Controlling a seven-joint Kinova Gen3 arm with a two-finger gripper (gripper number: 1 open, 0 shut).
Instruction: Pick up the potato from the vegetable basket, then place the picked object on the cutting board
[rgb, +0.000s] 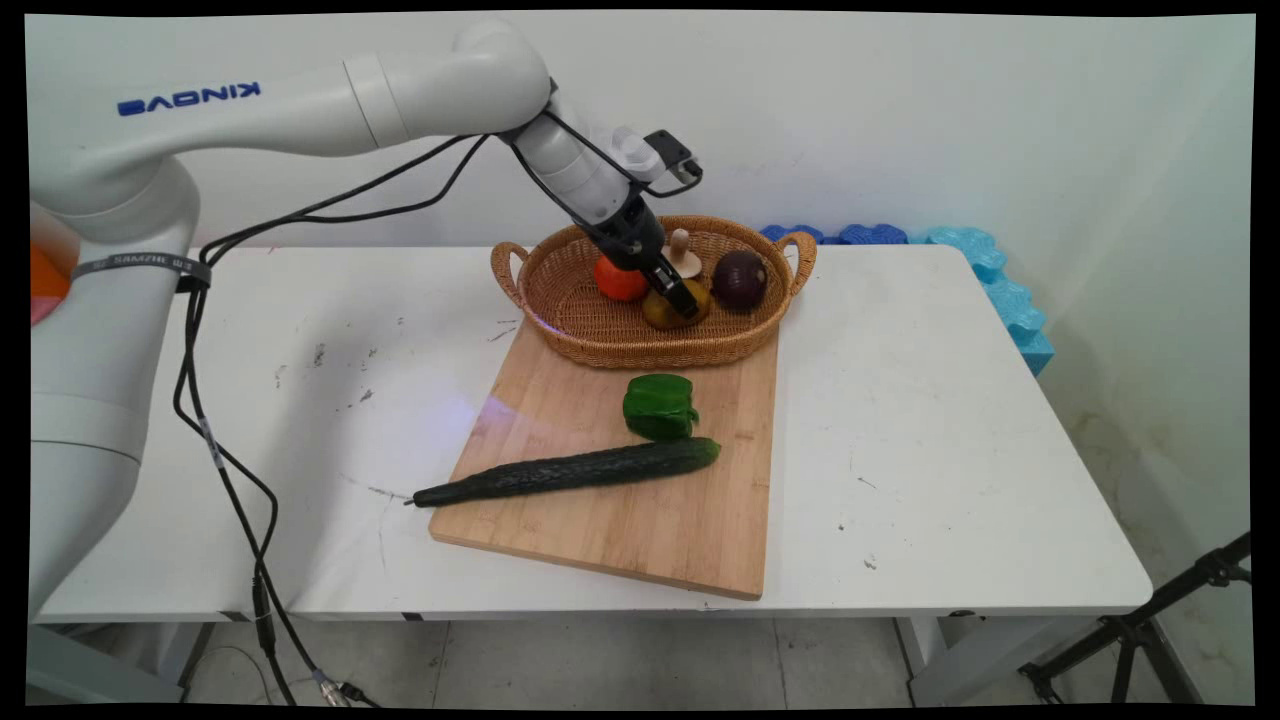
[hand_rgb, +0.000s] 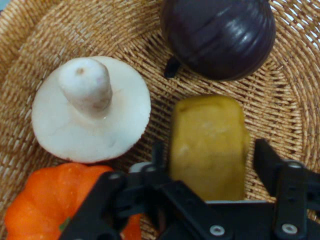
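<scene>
My gripper (rgb: 683, 300) is down inside a wicker basket (rgb: 600, 342), standing open astride a yellow-brown potato (rgb: 662, 314). In the hand view the potato (hand_rgb: 207, 142) lies between the two fingers of the gripper (hand_rgb: 210, 160). The left finger is against its side and the right finger stands a little off it. Around it in the basket (hand_rgb: 292, 125) lie a white mushroom (hand_rgb: 90, 110) stem up, a dark purple onion (hand_rgb: 220, 35) and a small orange pumpkin (hand_rgb: 45, 200). In the main view the pumpkin (rgb: 618, 280), mushroom (rgb: 683, 256) and onion (rgb: 740, 279) sit close round the gripper.
The basket stands on the far end of a wooden cutting board (rgb: 620, 525). A green bell pepper (rgb: 660, 406) and a long cucumber (rgb: 570, 470) lie on the board nearer me. Blue foam blocks (rgb: 1005, 285) line the table's back right edge. A black tripod (rgb: 1150, 630) stands beside the table at lower right.
</scene>
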